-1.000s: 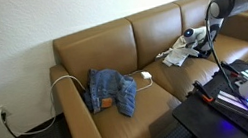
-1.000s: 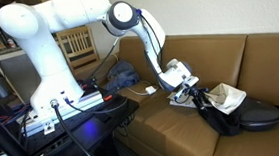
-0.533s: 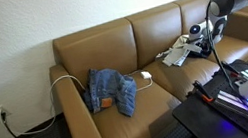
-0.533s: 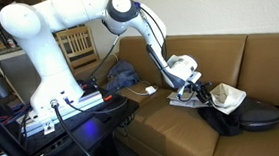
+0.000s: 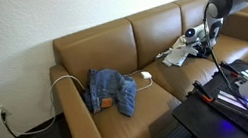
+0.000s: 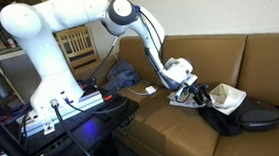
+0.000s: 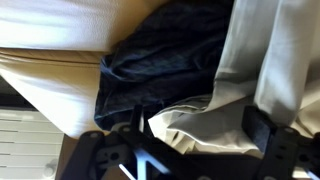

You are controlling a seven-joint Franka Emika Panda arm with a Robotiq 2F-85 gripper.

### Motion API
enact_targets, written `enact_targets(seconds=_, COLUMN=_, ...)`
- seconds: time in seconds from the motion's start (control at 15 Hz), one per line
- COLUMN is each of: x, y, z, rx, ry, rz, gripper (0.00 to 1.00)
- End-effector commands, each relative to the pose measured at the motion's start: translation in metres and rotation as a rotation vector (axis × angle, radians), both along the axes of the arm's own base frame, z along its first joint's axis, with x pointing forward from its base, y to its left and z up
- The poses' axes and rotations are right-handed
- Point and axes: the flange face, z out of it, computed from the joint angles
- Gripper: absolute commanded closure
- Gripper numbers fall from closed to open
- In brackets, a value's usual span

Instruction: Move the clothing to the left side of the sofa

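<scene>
Boxy tan leather sofa [image 5: 158, 31], crumpled blue denim jeans [image 5: 110, 89] lay on its left seat, gripper [image 6: 196, 93] hung with jaws spread wide just over limp white-grey shirt [image 5: 175, 56] and rumpled dark top [image 7: 165, 55], heaped together across middle and right seats.

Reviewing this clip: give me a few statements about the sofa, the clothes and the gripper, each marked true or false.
1. The jeans lie on the sofa seat at the end where the white cable runs. True.
2. The gripper is shut on the white shirt. False: its jaws stand open over the garments.
3. The dark top lies touching the white shirt. True.
4. The jeans share one pile with the shirt. False: they lie apart, on different seat cushions.
</scene>
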Motion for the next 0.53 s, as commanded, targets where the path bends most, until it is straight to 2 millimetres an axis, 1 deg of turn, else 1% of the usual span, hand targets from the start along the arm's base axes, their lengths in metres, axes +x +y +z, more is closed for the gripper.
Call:
enact_targets(seconds=0.0, x=0.006, y=-0.006, z=0.006, rx=-0.109, ry=-0.026, rz=-0.028, gripper=0.0)
enact_targets(seconds=0.07, x=0.014, y=0.013, z=0.003, rx=-0.093, ry=-0.025, rz=-0.007, gripper=0.0)
enact_targets(seconds=0.2, x=0.017, y=0.031, z=0.009, rx=-0.057, ry=-0.044, rz=0.015, gripper=0.0)
enact_targets(seconds=0.4, x=0.028, y=0.072, z=0.026, rx=0.031, ry=-0.076, rz=0.098, gripper=0.0)
enact_targets(seconds=0.47, x=0.02, y=0.06, z=0.033, rx=0.084, ry=-0.103, rz=0.118, gripper=0.0)
